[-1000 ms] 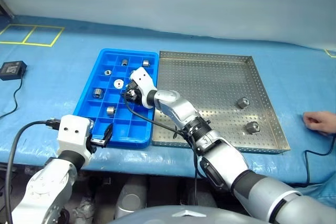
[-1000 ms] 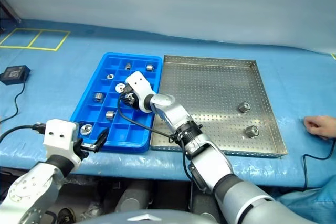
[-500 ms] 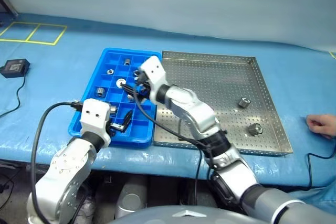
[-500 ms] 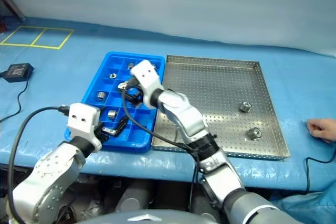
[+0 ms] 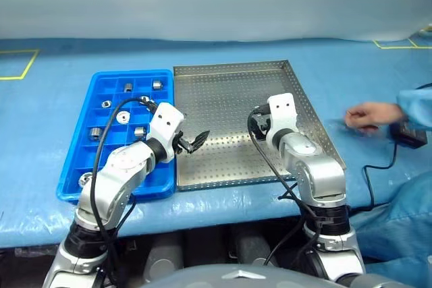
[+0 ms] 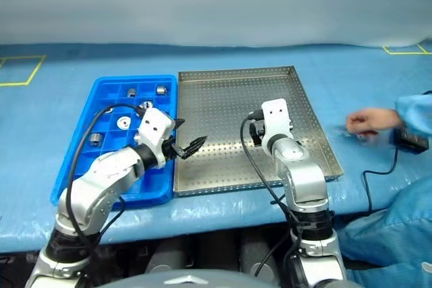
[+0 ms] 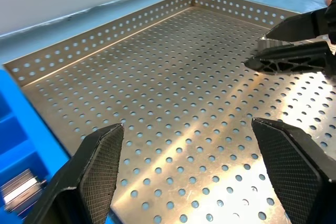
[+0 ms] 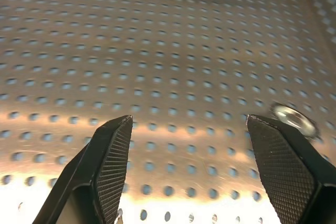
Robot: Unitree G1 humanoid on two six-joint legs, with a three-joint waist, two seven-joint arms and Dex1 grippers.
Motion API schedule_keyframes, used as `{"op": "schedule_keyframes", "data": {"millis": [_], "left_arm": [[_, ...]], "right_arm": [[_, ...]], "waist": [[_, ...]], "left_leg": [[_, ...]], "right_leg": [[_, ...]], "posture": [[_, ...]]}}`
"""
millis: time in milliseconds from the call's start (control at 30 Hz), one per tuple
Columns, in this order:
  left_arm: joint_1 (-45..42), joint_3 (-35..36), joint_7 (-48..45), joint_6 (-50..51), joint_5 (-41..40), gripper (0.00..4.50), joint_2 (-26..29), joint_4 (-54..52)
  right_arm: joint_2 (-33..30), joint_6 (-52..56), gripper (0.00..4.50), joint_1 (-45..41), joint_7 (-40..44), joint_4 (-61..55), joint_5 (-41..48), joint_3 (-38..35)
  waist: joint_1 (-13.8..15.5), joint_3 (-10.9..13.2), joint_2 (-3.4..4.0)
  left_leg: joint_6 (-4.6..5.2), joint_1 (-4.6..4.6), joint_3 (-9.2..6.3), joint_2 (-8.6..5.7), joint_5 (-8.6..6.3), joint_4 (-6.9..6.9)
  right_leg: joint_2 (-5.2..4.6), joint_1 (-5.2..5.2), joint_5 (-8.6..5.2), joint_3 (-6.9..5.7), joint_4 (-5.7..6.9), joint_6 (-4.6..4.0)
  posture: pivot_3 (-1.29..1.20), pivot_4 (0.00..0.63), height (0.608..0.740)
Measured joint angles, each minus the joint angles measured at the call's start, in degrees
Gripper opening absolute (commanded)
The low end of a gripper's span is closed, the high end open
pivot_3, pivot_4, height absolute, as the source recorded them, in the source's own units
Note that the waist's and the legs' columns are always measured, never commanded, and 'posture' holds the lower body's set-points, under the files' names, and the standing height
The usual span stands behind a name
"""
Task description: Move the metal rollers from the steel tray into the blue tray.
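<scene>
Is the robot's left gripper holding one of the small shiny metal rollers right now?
No, the left gripper is open and empty above the perforated steel tray.

The steel tray (image 5: 229,106) is silver, its floor and low rim dotted with regular rows of small round holes, and beside it the blue tray (image 5: 81,166) is bright blue with a grid of square cells holding shiny silver-grey metal rollers (image 5: 127,88). Both lie on a light-blue tabletop (image 5: 40,112) marked with yellow tape lines (image 5: 23,72) at the upper left of the frame. The left claw (image 7: 199,174) and right claw (image 8: 191,163) have black fingers with a fine cross-hatched pad texture on white-and-silver arms, and a person's sleeve (image 5: 415,106) at the right edge is light blue.
</scene>
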Motion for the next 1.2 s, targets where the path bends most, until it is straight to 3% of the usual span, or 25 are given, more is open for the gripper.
{"op": "schedule_keyframes", "data": {"millis": [400, 1200], "left_arm": [[1.89, -1.09, -0.36, -1.15, 0.64, 4.26, -1.19, 0.50], [2.50, -1.50, -0.40, -1.31, 1.58, 4.26, -2.44, 0.70]], "right_arm": [[11.73, 4.30, 3.65, 0.29, -14.20, -3.82, -3.67, -12.63], [13.53, 20.09, 3.65, -1.32, -20.30, -7.99, -0.51, -19.25]], "waist": [[-0.56, 0.00, 0.02], [-0.87, -0.03, 0.06]], "left_leg": [[0.05, 0.06, 0.22, -0.06, -0.02, 0.06], [0.08, 0.12, 0.29, -0.06, -0.03, 0.06]], "right_leg": [[-0.06, -0.03, 0.07, 0.38, -0.04, 0.38], [-0.05, -0.02, 0.07, 0.46, -0.03, 0.41]], "posture": [[-0.04, 0.150, 0.740], [-0.02, 0.150, 0.740]]}}
